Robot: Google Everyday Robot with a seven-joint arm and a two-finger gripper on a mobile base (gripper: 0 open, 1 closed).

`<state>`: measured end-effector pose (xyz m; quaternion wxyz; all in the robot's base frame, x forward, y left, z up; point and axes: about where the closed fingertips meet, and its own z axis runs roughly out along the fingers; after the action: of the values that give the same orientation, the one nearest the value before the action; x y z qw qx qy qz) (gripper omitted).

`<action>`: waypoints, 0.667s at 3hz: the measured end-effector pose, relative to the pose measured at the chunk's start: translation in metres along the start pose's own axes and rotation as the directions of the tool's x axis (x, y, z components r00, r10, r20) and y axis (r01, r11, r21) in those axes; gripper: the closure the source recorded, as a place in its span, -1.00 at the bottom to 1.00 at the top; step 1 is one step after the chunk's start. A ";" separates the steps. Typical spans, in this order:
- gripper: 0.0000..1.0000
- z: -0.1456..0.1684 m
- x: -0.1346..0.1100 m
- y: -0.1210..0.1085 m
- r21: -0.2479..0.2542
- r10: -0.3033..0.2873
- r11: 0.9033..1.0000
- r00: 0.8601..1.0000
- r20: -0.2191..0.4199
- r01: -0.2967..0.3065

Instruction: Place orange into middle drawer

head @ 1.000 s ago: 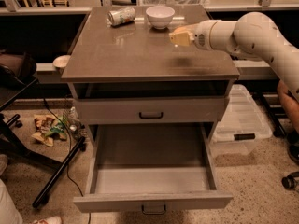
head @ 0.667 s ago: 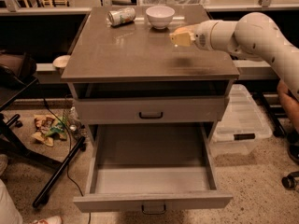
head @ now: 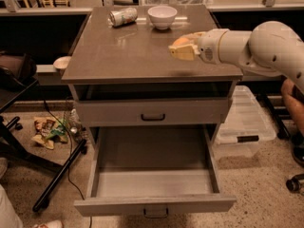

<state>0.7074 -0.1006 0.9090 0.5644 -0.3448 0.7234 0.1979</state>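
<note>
The orange (head: 180, 41) is held between the pale fingers (head: 184, 53) of my gripper (head: 183, 47), which is shut on it. The gripper reaches in from the right on a white arm and hangs a little above the right part of the cabinet top (head: 128, 51), where it casts a shadow. The middle drawer (head: 152, 182) is pulled wide open below, with a flat grey inside that holds nothing and a small dark handle on its front. The gripper and orange are above and behind the open drawer.
A silver-green can (head: 123, 16) lies on its side and a white bowl (head: 162, 16) stands at the back of the top. The drawer front above (head: 153, 112) is shut. A clear plastic bin (head: 244, 122) sits on the floor at the right; dark stand legs (head: 57, 179) and litter are at the left.
The gripper with the orange has moved slightly toward the front edge of the cabinet top. The drawer, can and bowl have not moved.
</note>
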 end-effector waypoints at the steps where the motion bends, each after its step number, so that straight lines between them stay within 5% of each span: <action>1: 1.00 -0.022 0.020 0.063 -0.074 -0.031 0.997 0.999 -0.024 0.029; 2: 1.00 -0.022 0.020 0.063 -0.074 -0.031 0.997 0.999 -0.024 0.029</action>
<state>0.6445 -0.0779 0.8896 0.5453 -0.3786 0.7174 0.2116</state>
